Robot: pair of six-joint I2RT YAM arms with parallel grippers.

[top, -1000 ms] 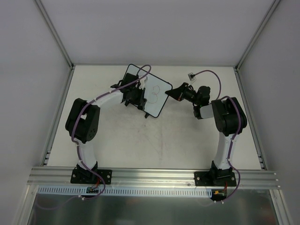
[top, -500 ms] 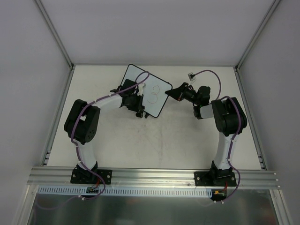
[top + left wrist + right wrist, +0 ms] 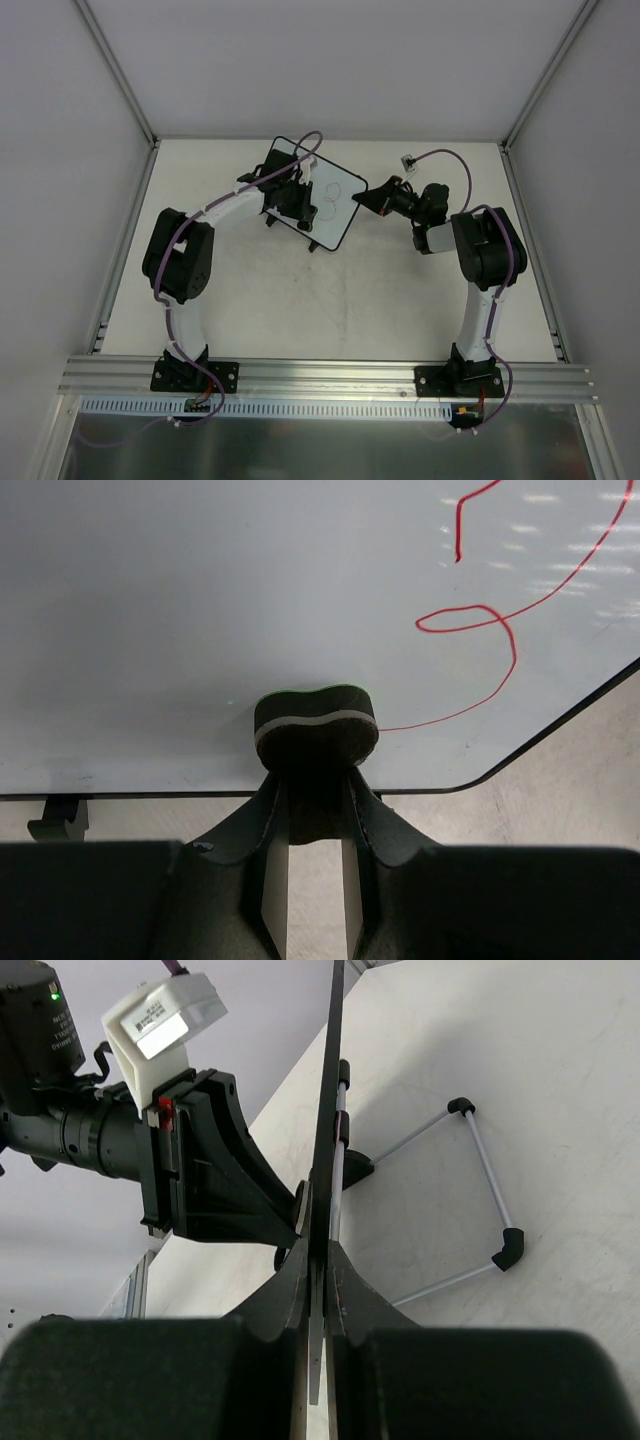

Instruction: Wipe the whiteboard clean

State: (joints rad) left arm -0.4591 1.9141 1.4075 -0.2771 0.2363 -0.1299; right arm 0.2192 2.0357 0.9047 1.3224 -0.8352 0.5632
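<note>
The whiteboard [image 3: 335, 205] stands tilted at the back middle of the table, white with a thin black frame and red marker loops [image 3: 480, 630]. My left gripper [image 3: 298, 195] is shut on a small dark eraser [image 3: 316, 728] with a green top, pressed against the board's lower face left of the red marks. My right gripper [image 3: 362, 200] is shut on the board's right edge [image 3: 327, 1130], seen edge-on in the right wrist view. The left arm's wrist shows left of the board there [image 3: 190, 1165].
The board's wire stand with black feet [image 3: 485, 1195] rests on the table behind it. Two black feet show below the board's edge. A small white camera with a purple cable sits on the right arm's wrist. Grey walls enclose the table.
My left gripper with the eraser has moved back up and right across the board from its lower-left edge. The right gripper and board have stayed put.
</note>
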